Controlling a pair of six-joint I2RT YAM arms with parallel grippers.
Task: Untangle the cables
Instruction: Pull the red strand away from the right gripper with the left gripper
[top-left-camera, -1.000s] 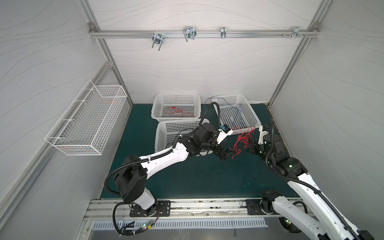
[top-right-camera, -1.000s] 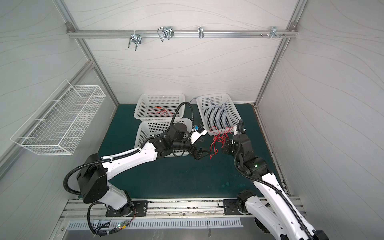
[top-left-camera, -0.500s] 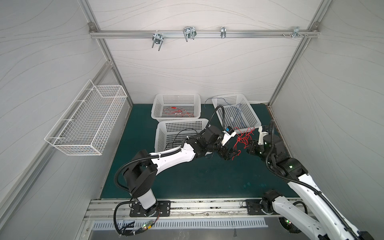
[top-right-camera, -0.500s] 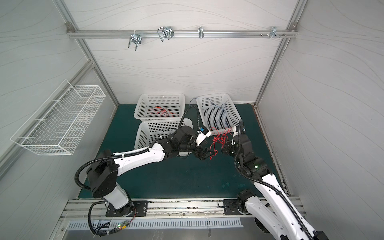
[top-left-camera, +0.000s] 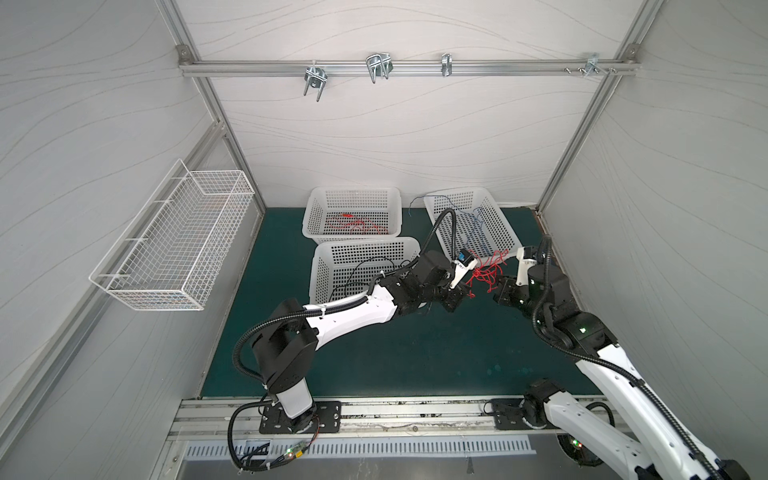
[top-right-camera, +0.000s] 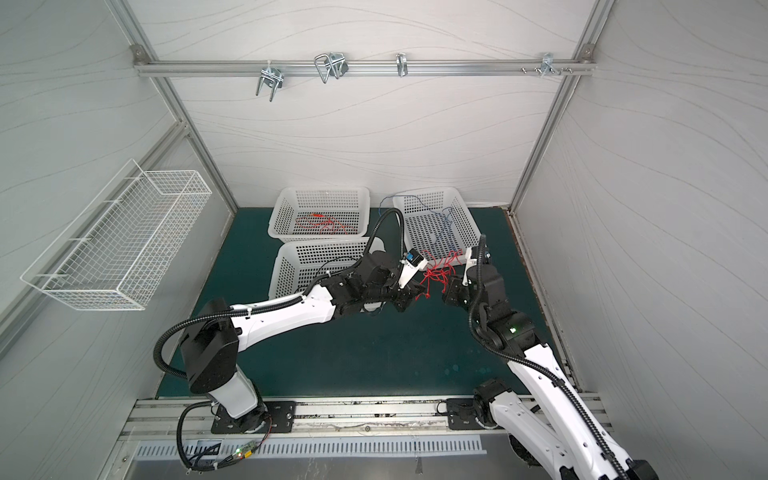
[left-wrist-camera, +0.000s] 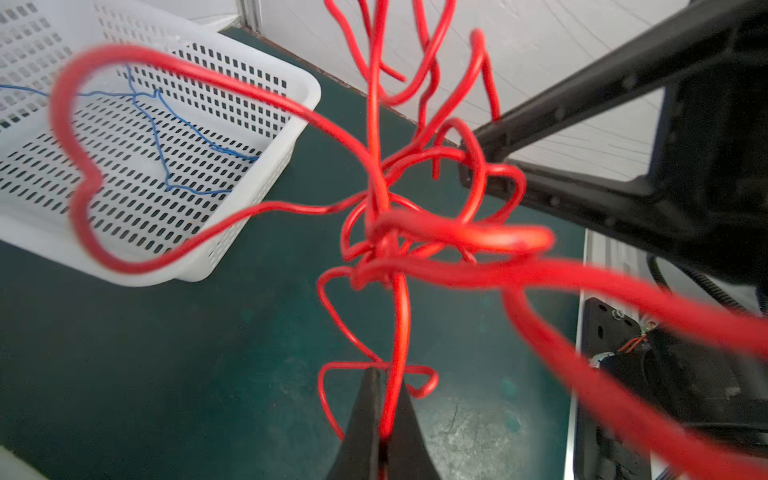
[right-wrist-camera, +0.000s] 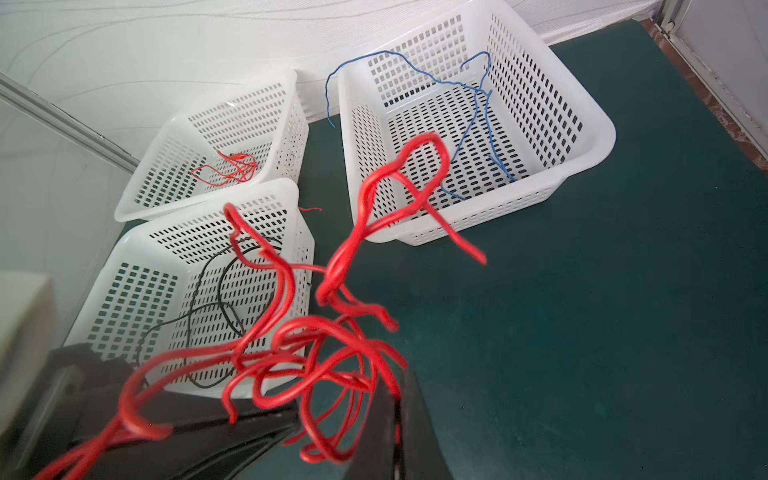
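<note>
White walls stand around a dark green table (top-left-camera: 374, 353). Over its right side, a knot of red cables (top-left-camera: 486, 276) hangs in the air between the two arms. The left fingers (left-wrist-camera: 363, 419) are closed tight on one red strand. The right fingers (right-wrist-camera: 415, 444) are closed too, pinching the other side of the knot. Three white baskets sit at the back. The far basket (top-left-camera: 353, 193) holds loose red wires (right-wrist-camera: 232, 170), the near basket (top-left-camera: 365, 243) a black cable (top-left-camera: 373, 259), the side basket (top-left-camera: 457, 195) blue cables (right-wrist-camera: 482, 92).
</note>
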